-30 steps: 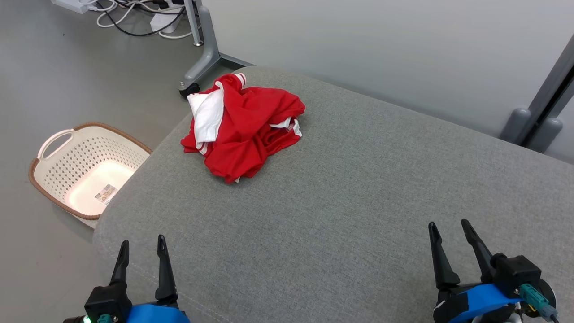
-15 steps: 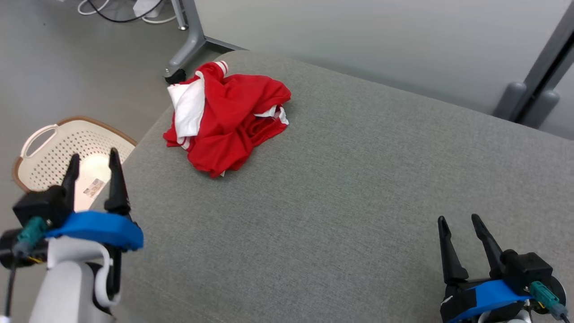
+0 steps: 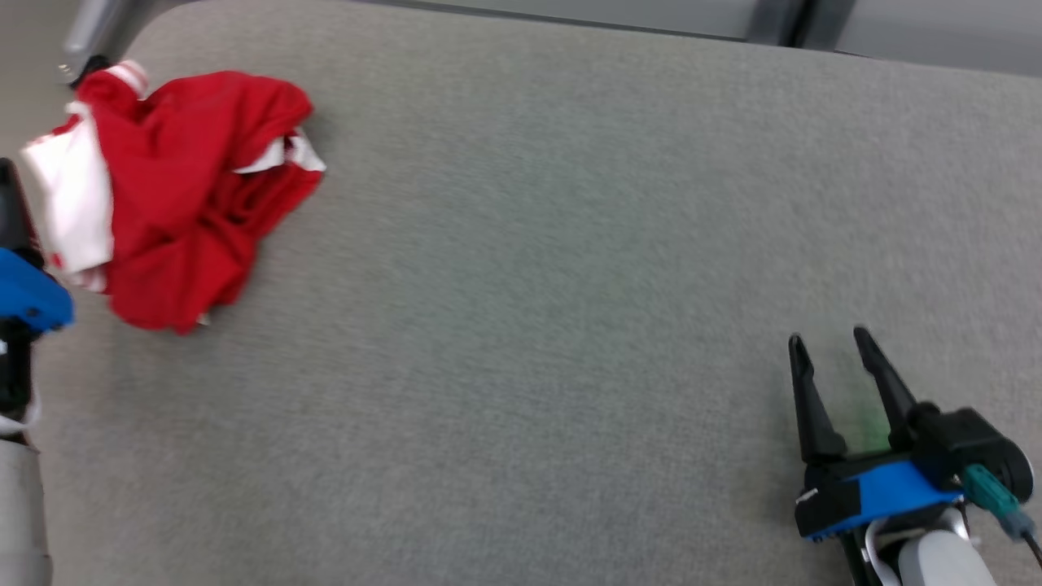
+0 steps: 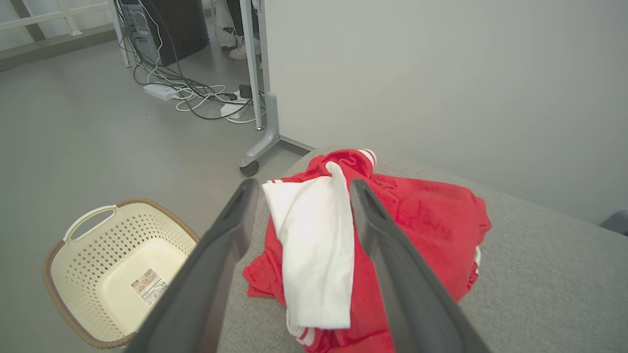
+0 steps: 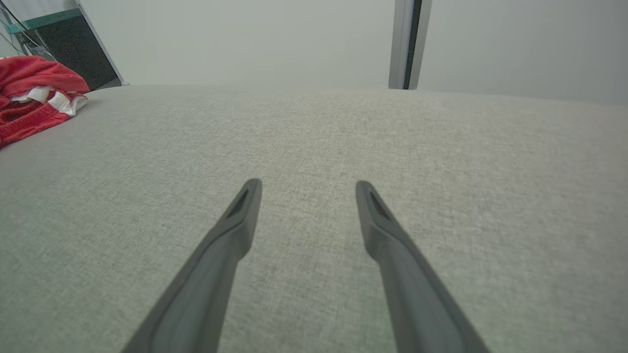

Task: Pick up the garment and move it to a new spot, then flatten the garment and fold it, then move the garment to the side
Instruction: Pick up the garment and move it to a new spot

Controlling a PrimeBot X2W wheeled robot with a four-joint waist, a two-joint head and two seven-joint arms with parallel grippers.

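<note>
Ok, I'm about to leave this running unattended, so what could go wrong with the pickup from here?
The red and white garment lies bunched at the grey cushion's corner, with the laundry basket on the floor beside it, so a nudge could push it off. The open left gripper lines up on the loose white panel, so it may pinch one layer while the rest trails. The right gripper is probably too far off to help.

Left gripper (image 4: 302, 182), right gripper (image 3: 826, 334) (both splayed)
</note>
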